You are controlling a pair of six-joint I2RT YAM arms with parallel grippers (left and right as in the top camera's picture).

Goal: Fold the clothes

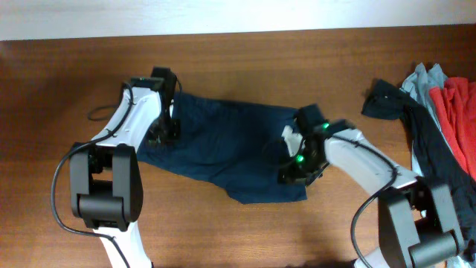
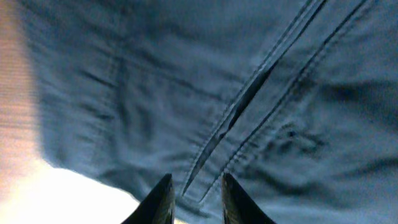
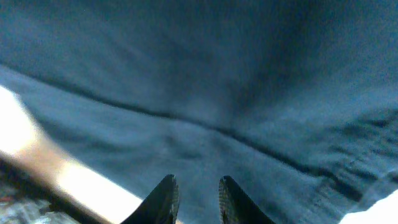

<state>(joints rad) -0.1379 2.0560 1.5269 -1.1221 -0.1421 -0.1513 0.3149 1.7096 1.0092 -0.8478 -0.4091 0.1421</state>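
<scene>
A navy blue garment (image 1: pixel 223 149) lies spread flat on the middle of the wooden table (image 1: pixel 245 67). My left gripper (image 1: pixel 158 134) is moving just above its left edge. In the left wrist view the jaws (image 2: pixel 196 186) stand close together with a stitched hem and seam of the navy cloth (image 2: pixel 249 93) below them. My right gripper (image 1: pixel 294 173) is moving just above the garment's right part near its front edge. In the right wrist view the jaws (image 3: pixel 196 186) are also close together over the navy cloth (image 3: pixel 217 81). The cloth shows no lift.
A pile of other clothes sits at the right edge of the table: a dark piece (image 1: pixel 394 104), a grey piece (image 1: pixel 428 82) and a red piece (image 1: pixel 457 112). A black cable (image 1: pixel 100 114) lies left of the left arm.
</scene>
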